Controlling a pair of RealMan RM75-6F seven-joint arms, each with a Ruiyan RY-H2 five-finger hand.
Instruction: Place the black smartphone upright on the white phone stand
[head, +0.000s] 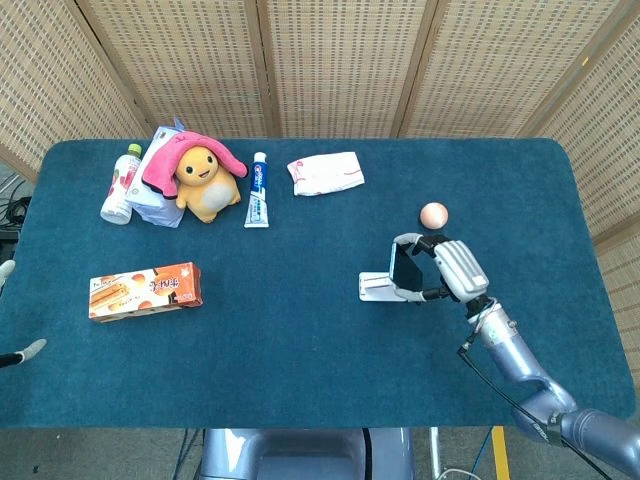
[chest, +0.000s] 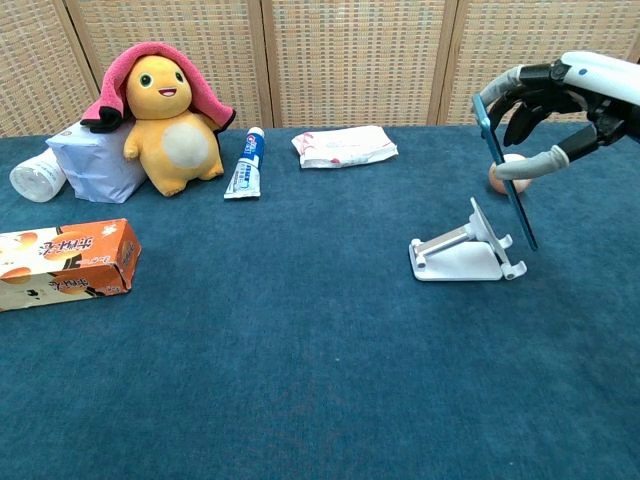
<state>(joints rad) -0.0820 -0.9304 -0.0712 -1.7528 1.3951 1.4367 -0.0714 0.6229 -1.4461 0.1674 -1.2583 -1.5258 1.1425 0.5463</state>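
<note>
My right hand (head: 448, 268) (chest: 560, 100) grips the black smartphone (head: 409, 270) (chest: 505, 172), which has a blue edge and stands nearly upright, tilted back. The phone hangs just above the white phone stand (head: 378, 287) (chest: 462, 254), its lower end close to the stand's front lip. Whether phone and stand touch I cannot tell. Two white fingertips (head: 30, 349) at the left edge of the head view are all that show of my left hand.
A peach ball (head: 433, 214) (chest: 497, 177) lies just behind the stand. Further back are a white packet (head: 325, 173), a toothpaste tube (head: 258, 190), a yellow plush (head: 204, 180) with a pink cloth and a bottle (head: 121, 184). An orange box (head: 145, 290) lies at the left.
</note>
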